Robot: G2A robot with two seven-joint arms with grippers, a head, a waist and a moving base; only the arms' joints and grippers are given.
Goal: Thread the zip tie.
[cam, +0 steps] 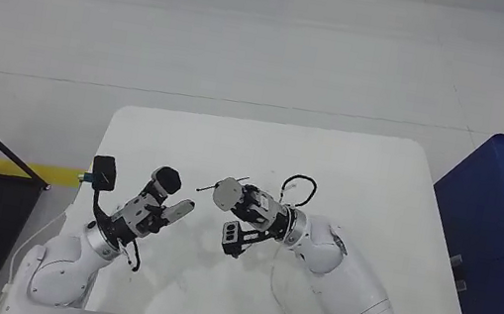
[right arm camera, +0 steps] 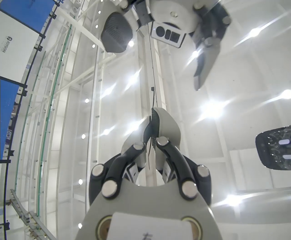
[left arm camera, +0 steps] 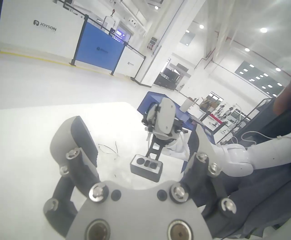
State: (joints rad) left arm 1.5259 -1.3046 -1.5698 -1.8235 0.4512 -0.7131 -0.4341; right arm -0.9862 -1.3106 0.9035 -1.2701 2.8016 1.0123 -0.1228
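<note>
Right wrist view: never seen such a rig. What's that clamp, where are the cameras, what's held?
It is a two-armed robot at a white table. The top view looks down from a camera above the arms; each wrist view comes from a camera on that arm's wrist, looking along its own fingers. The clamp is the right gripper, shut on a thin black zip tie that sticks out toward the left gripper. That one is open, holds nothing and faces it above the table. On the table, the left wrist view shows thin curved lines; I cannot tell what they are.
</note>
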